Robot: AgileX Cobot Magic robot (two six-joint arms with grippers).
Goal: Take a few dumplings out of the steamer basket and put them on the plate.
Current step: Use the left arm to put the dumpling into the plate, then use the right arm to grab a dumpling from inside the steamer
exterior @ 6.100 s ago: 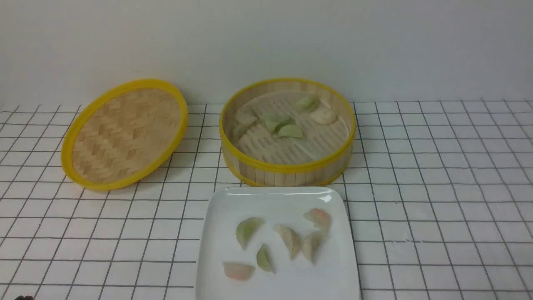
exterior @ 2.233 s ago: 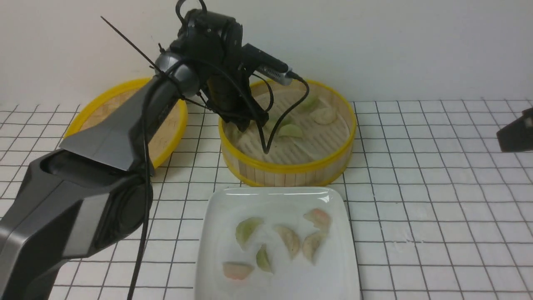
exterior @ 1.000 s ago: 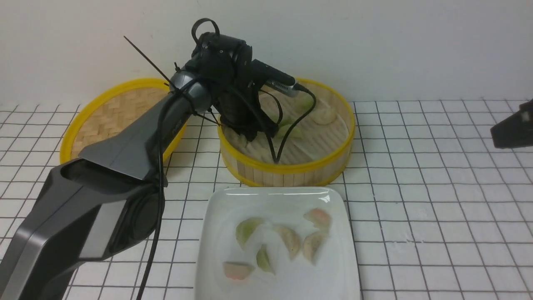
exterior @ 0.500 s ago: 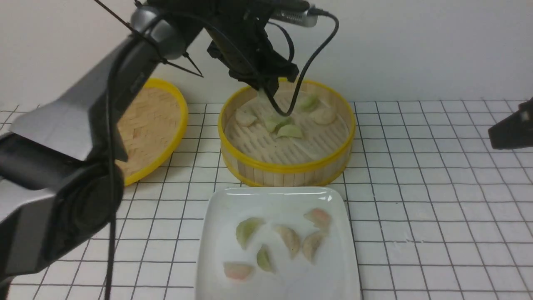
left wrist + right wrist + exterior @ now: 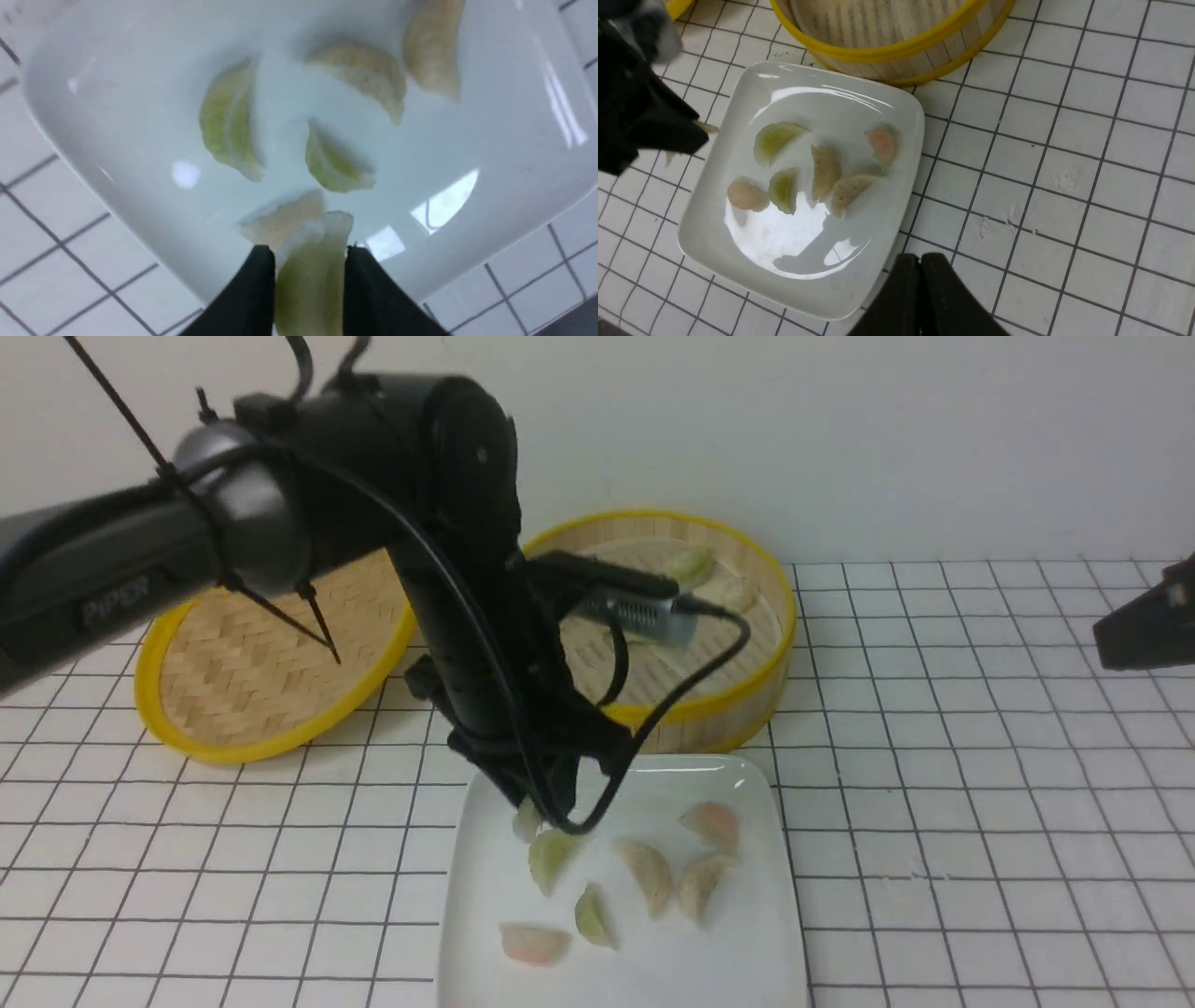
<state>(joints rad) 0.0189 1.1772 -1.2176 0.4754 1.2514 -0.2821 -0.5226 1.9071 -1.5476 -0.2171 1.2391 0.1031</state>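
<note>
Pale green dumpling (image 5: 308, 275) hung pinched in the left jaws over the upper-left part of the white plate (image 5: 747, 943), at lower centre of the front view. The right jaws were pressed together, holding nothing. I'd lower it close over a bare patch before letting go.

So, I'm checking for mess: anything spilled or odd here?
Nothing stands out: the dumplings lie inside the plate or the steamer basket, none on the table, and the left gripper holds another dumpling over the plate.

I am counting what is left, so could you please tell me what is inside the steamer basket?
A green dumpling and a whitish dumpling lie at its far side; the left arm hides its middle and left.
</note>
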